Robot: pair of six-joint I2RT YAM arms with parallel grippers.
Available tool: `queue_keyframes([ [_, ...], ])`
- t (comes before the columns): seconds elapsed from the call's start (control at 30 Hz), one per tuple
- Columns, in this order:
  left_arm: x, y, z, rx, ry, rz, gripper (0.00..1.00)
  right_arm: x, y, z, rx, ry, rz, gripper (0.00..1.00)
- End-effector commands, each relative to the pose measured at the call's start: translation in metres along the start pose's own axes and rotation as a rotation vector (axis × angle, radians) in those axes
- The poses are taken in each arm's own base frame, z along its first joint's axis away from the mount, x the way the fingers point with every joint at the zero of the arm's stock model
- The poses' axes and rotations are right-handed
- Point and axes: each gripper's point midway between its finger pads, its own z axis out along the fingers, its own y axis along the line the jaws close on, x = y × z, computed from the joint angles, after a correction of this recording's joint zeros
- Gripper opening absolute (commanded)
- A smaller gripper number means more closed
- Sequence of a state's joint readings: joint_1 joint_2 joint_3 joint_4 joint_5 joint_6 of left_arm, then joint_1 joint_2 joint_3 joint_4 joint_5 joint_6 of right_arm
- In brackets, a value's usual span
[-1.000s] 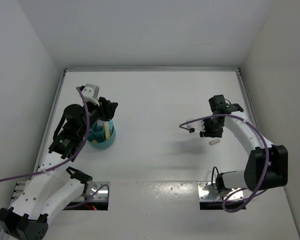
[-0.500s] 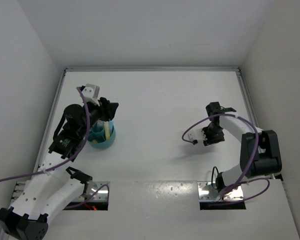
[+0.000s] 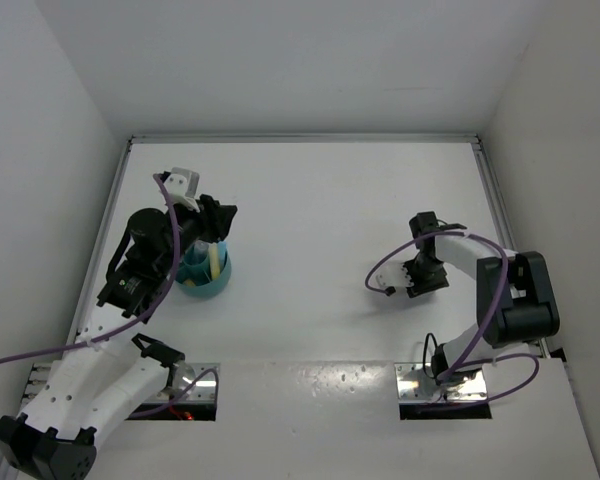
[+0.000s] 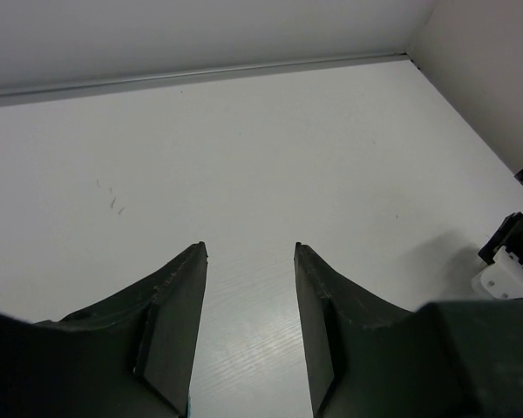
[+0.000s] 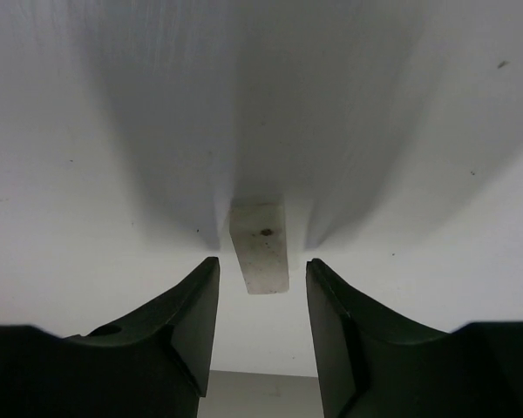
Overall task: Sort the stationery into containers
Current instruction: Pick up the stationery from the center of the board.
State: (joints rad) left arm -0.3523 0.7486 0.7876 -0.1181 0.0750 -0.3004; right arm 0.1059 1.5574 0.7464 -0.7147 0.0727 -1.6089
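The teal round holder (image 3: 202, 276) stands at the table's left, with a yellow piece (image 3: 216, 262) and a blue one upright in it. My left gripper (image 3: 220, 216) hangs high above its far rim, open and empty; the left wrist view shows its fingers (image 4: 248, 251) apart over bare table. My right gripper (image 3: 422, 277) points down at the table on the right and hides what lies beneath it. In the right wrist view its fingers (image 5: 261, 263) are open around a small white eraser-like block (image 5: 260, 248) lying flat on the table, just past the fingertips, untouched.
White walls enclose the table on three sides, with a metal rail (image 3: 305, 138) along the far edge. The right arm's purple cable (image 3: 380, 275) loops out to its left. The right arm's wrist shows at the right edge of the left wrist view (image 4: 512, 257).
My right gripper has moved nearer and down over the white block, which is now hidden under it in the top view. The left arm has not moved.
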Motion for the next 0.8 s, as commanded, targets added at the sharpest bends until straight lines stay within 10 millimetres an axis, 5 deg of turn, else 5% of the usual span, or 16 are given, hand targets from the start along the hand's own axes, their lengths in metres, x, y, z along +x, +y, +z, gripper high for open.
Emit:
queue_keyframes([
  [0.0,-0.026,-0.005,-0.002,0.020,-0.072,0.010,0.50,0.004,-0.002,0.003,0.014,0.021,-0.013,0.45],
  [0.3,-0.026,-0.004,-0.002,0.011,-0.074,0.010,0.50,0.004,0.004,0.015,-0.004,0.038,-0.012,0.48],
  [0.53,-0.027,-0.002,-0.002,0.002,-0.076,0.009,0.50,-0.004,-0.003,0.015,0.004,-0.005,0.009,0.14],
  [0.7,-0.025,0.000,-0.002,-0.011,-0.069,0.018,0.50,-0.016,-0.026,-0.014,0.047,-0.080,0.034,0.00],
  [0.77,-0.032,0.003,-0.007,-0.033,-0.096,0.018,0.50,-0.031,-0.057,-0.039,0.126,-0.135,0.030,0.00],
])
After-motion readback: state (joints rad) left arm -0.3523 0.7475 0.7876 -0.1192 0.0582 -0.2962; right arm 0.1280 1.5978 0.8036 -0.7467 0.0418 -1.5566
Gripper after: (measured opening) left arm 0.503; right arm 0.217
